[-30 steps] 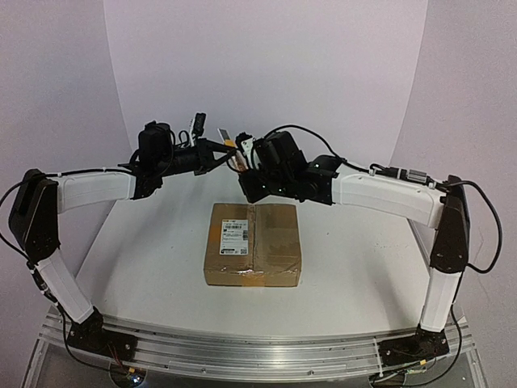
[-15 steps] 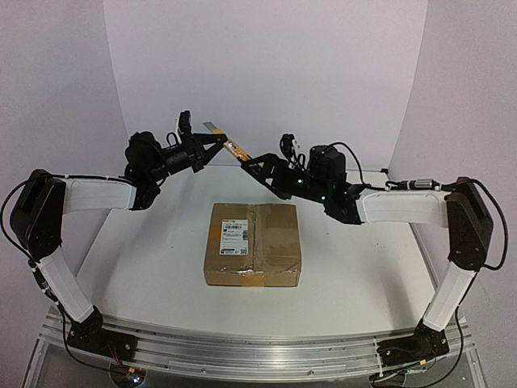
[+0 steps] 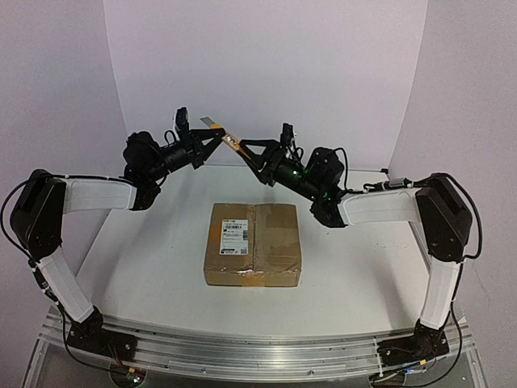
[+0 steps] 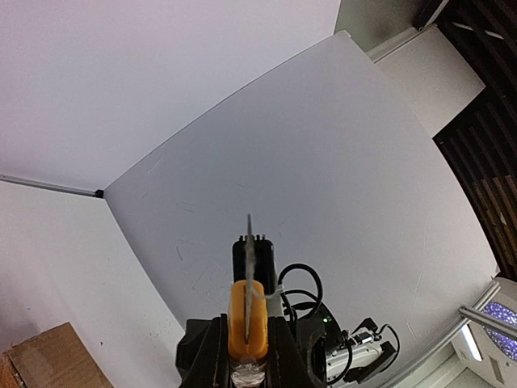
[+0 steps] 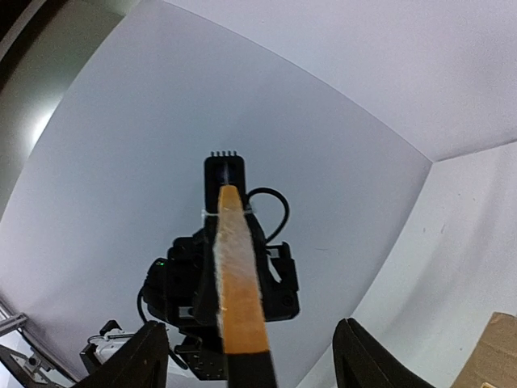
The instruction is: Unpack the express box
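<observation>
The express box (image 3: 253,242), brown cardboard with a white label and tape strips, lies shut and flat on the table's middle. One corner shows in the left wrist view (image 4: 48,360) and in the right wrist view (image 5: 494,356). My left gripper (image 3: 213,138) is raised above the table's back and shut on an orange box cutter (image 3: 231,145) with a grey blade. In the left wrist view the jaws (image 4: 248,323) clamp its orange body (image 4: 247,319). My right gripper (image 3: 257,142) faces it, open. In the right wrist view (image 5: 250,323) the cutter (image 5: 237,283) lies between its wide-apart fingers without touching them.
The white table (image 3: 145,267) is enclosed at the back and sides by flat white walls (image 3: 266,73). Both arms reach up and inward over the table's far half, well above the box. The aluminium base rail (image 3: 242,352) runs along the near edge.
The right arm has swung back and turned its gripper up toward the cutter's orange end. The left gripper has lifted and tilted the cutter. The box has not moved.
</observation>
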You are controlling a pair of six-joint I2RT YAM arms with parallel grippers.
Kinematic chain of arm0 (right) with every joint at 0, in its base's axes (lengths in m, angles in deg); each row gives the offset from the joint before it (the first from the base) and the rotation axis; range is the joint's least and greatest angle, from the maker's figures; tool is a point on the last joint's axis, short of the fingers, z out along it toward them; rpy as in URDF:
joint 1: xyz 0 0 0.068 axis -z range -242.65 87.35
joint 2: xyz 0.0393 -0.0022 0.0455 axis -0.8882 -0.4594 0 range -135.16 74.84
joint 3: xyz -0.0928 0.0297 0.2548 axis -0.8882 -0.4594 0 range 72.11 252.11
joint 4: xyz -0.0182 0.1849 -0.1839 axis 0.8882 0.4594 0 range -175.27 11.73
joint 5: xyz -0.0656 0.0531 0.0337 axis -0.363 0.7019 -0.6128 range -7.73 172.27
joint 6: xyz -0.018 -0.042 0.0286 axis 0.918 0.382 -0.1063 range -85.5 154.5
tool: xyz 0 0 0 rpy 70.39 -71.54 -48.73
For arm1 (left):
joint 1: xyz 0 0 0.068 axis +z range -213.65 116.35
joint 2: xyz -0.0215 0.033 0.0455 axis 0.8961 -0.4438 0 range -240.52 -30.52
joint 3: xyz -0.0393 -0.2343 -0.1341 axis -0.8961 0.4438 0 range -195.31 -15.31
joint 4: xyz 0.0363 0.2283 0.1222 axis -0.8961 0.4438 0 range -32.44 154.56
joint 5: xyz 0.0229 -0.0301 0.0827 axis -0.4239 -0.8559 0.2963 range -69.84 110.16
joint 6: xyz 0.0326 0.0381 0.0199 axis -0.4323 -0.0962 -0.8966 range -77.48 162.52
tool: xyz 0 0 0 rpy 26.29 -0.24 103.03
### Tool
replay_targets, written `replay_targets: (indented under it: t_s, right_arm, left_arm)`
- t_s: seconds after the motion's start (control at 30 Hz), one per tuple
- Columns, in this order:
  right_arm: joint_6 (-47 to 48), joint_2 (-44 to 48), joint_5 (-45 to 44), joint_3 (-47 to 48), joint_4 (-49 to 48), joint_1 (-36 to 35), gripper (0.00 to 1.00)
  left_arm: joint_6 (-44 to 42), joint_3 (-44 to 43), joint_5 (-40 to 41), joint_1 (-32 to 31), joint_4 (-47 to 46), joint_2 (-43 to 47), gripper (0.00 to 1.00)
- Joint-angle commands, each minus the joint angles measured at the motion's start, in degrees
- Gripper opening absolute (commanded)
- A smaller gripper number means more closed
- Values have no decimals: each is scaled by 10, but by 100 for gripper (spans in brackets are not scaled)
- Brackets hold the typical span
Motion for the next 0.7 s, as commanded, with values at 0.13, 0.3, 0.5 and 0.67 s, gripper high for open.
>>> replay_targets:
  t_s: [0.13,0.3,0.5,0.67]
  right_arm:
    - [-37,-16,32,46,-40,-1,69]
    - [-41,-13,39,37,-22,-2,64]
    - [-36,-9,34,26,-16,-2,47]
    - [-34,-11,34,38,-11,-1,18]
  left_arm:
    - [1,-6,21,-3,-36,0,0]
    - [11,-8,26,-3,-36,0,0]
    - [8,-7,22,-3,-42,2,0]
    - [1,-4,17,-3,-38,3,0]
